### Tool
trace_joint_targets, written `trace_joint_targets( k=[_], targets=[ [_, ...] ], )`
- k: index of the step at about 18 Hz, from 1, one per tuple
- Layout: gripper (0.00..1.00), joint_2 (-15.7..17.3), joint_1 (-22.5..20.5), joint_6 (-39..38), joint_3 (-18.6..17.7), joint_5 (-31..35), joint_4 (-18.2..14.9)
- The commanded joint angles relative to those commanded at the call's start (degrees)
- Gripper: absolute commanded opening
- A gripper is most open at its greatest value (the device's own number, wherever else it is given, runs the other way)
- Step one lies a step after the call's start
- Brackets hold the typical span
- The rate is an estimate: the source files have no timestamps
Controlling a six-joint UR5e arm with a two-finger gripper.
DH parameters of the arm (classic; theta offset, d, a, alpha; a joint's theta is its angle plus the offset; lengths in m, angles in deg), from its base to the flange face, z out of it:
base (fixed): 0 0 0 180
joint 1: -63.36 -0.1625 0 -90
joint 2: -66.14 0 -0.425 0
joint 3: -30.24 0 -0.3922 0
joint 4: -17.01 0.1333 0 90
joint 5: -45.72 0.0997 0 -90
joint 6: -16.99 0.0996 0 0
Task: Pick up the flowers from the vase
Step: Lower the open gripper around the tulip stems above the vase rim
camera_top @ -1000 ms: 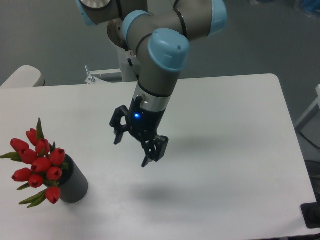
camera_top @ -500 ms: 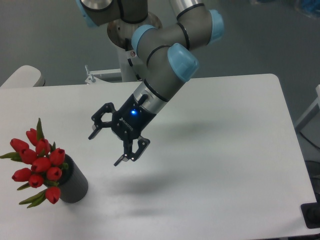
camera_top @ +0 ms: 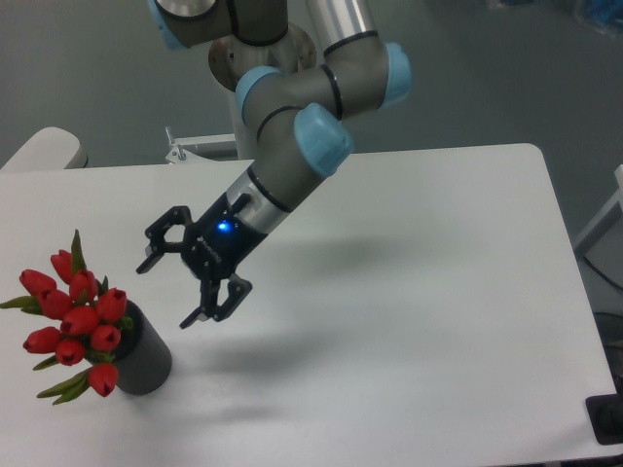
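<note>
- The claw [camera_top: 165,292] hangs above the table [camera_top: 438,321] with its two fingers spread wide, holding nothing and touching nothing.
- One fingertip [camera_top: 146,263] points toward the table's left side, the other [camera_top: 192,319] sits lower and closer to the camera; a blue light glows on the wrist just behind them.
- The flowers [camera_top: 73,316] stand to the left of the claw and below it in the picture, near but apart, their red buds leaning out past the vase [camera_top: 144,355] that holds them.
- Bare white tabletop spreads right of the claw to the far edge; the near edge runs close below the vase.
- The vase mouth is hidden under the buds, and the claw's height over the table is hard to judge.
</note>
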Motion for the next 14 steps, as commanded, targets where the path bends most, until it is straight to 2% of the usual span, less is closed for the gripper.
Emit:
trace_joint_targets(
  k=[14],
  targets=[
    [1.00,-3.43,4.22,-0.61,2.81,0.00,0.35]
  ],
)
